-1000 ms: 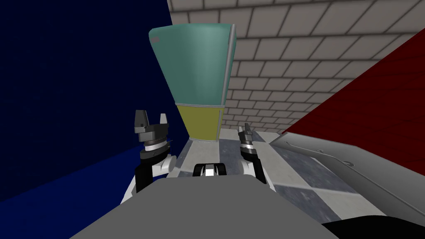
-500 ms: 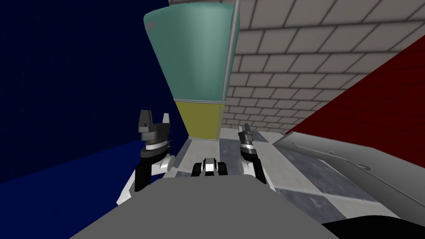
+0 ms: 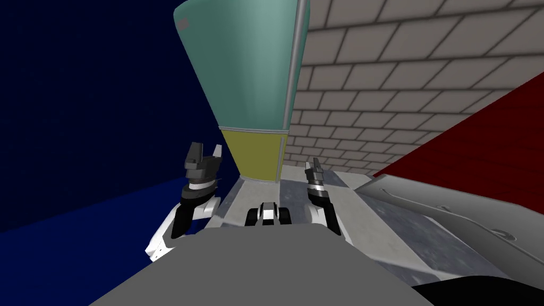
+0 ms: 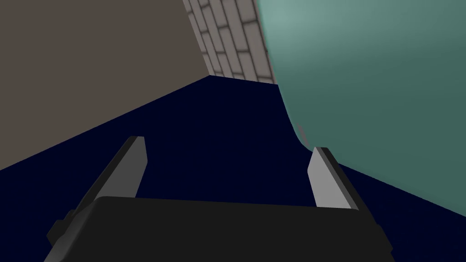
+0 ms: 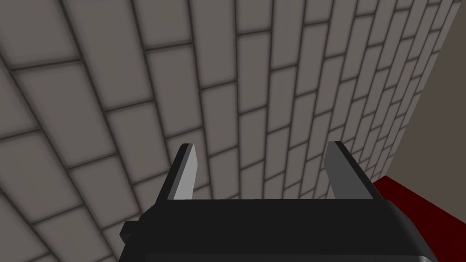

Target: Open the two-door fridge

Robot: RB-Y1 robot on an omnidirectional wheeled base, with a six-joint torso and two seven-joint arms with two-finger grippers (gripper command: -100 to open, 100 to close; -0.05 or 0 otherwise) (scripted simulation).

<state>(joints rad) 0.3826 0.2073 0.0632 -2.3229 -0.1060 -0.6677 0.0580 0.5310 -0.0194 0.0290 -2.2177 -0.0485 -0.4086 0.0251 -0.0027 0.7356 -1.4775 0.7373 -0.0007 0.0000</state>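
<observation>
Both arms reach up in front, one on each side. The left gripper [image 3: 206, 151] has its fingers wide apart and holds nothing. The right gripper [image 3: 316, 166] is spread and empty too. The fridge [image 3: 249, 69] stands just ahead between them, nearer the left one, not touching. Its green top door sits over a yellow bottom door [image 3: 257, 154].
</observation>
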